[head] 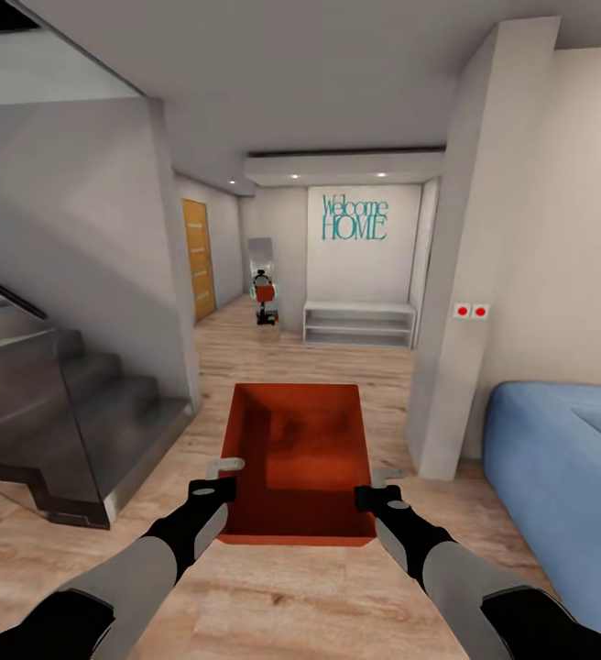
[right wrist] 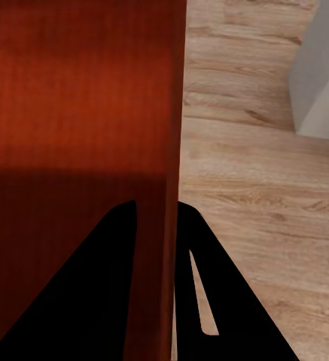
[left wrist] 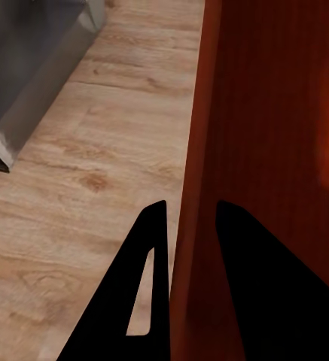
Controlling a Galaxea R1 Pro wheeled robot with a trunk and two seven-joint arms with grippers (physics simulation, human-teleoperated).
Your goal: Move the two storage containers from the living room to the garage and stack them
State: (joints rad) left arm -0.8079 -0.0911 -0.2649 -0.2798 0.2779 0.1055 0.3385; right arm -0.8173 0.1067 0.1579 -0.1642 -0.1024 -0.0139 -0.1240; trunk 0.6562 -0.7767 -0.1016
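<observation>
We see the storage container (head: 300,458) as smooth, matt orange-red with thin walls, likely plastic. Our gripper fingers (left wrist: 153,301) look flat matt black. The floor (head: 273,587) is light wood plank with visible grain. The stairs (head: 62,431) at left appear dark, semi-glossy; the sofa (head: 557,486) at right, soft blue cloth.

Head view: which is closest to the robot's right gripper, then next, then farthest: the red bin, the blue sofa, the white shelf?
From the right gripper:
1. Bin: held, its right wall between the fingers.
2. Sofa: to the right, on the wood floor.
3. Shelf: far ahead, against the wall at the hall's end.
</observation>
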